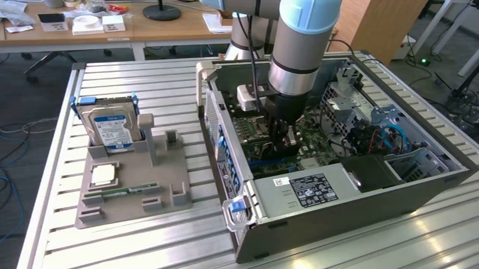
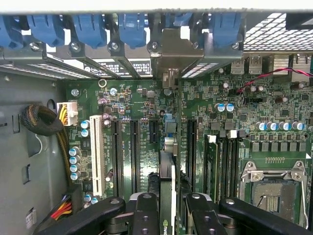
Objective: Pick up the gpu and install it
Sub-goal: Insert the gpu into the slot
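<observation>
Black two-fingered gripper [image 2: 168, 215] grasps the thin dark GPU card [image 2: 167, 186] edge-on over the green motherboard [image 2: 234, 147] (not yet visibly seated).

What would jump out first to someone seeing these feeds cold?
The arm plunging into the open computer case, its gripper down among the motherboard parts. In the wrist view the gripper is clamped on the gpu, held edge-on over the green motherboard between the black expansion slots. On the exterior view's left, a hard drive stands upright in a grey holder.
</observation>
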{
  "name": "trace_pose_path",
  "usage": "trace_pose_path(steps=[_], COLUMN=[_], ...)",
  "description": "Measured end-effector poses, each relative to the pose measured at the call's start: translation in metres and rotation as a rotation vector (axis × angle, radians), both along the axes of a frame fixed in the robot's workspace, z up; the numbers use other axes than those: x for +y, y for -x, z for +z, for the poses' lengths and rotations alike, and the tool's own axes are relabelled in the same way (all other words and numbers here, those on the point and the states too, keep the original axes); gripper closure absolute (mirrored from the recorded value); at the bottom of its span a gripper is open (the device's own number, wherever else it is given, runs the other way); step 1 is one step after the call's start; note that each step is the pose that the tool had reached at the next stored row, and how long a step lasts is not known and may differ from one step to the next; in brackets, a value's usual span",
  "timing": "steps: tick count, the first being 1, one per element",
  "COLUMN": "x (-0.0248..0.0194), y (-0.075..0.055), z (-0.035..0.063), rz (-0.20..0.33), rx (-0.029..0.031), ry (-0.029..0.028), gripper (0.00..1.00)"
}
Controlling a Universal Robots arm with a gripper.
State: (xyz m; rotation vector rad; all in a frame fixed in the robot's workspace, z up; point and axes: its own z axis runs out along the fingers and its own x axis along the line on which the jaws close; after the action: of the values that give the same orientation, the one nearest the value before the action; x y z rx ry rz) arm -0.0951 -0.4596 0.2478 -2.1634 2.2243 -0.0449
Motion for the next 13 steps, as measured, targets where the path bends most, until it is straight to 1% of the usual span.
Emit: trace_pose_path(steps=[13], x=[0.0], y=[0.0], z=[0.0007], rz=[0.006], rx=[-0.0007], ry=[-0.0002], gripper=[0.74])
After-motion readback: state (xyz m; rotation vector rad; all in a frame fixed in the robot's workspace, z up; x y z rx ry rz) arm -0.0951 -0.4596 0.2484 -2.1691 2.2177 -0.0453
